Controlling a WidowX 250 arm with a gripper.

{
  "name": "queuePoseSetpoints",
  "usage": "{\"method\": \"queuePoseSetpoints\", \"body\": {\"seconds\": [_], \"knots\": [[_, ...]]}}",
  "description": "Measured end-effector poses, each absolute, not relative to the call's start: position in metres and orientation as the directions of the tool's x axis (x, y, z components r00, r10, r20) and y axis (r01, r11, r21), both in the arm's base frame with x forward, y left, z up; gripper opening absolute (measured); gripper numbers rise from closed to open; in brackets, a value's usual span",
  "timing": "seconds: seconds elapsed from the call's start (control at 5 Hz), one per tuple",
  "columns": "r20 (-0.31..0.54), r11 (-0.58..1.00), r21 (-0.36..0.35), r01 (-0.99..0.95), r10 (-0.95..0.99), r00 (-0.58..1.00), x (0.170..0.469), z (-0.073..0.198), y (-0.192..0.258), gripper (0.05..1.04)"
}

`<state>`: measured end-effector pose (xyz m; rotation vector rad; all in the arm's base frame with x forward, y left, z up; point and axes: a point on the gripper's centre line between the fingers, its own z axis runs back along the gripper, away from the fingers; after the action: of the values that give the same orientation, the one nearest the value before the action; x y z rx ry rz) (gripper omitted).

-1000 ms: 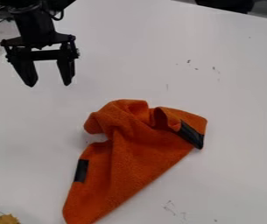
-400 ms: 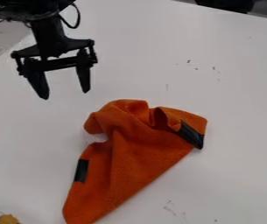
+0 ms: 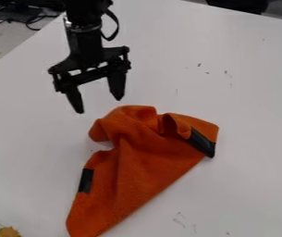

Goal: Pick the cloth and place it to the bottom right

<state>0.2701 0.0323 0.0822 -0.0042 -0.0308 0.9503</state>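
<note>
Hanging parted: one gripper (image 3: pixel 98 106) | one orange cloth (image 3: pixel 131 166) | two black patches

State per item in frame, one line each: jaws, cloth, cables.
Jaws: open, nothing between them, in the air by the cloth's upper-left edge.
Orange cloth: crumpled and folded on the white table, not grasped.
Cables: loosely tangled, beyond the table's upper-left edge.

The arm (image 3: pixel 85 28) is cut off up top, the cloth's tip (image 3: pixel 87 229) at the bottom; I can't make out that yellowish lump (image 3: pixel 8 232), lower left.
</note>
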Motion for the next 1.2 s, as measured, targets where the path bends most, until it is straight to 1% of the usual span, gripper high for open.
{"method": "queuePoseSetpoints", "body": {"seconds": [0.2, 0.4, 0.6, 0.8, 1.0, 1.2], "knots": [[-0.014, 0.521, -0.019, -0.853, 0.853, 0.521, 0.283, 0.063, 0.029, 1.000], [0.001, 0.488, -0.043, -0.872, 0.873, 0.488, 0.283, 0.054, 0.030, 0.999], [-0.010, 0.459, -0.043, -0.887, 0.888, 0.460, 0.277, 0.047, 0.027, 0.999], [-0.030, 0.440, -0.032, -0.898, 0.897, 0.441, 0.274, 0.041, 0.020, 0.964], [-0.033, 0.443, -0.036, -0.896, 0.896, 0.444, 0.277, 0.036, 0.016, 0.684], [-0.022, 0.461, -0.037, -0.887, 0.887, 0.462, 0.276, 0.035, 0.009, 0.375]]}}
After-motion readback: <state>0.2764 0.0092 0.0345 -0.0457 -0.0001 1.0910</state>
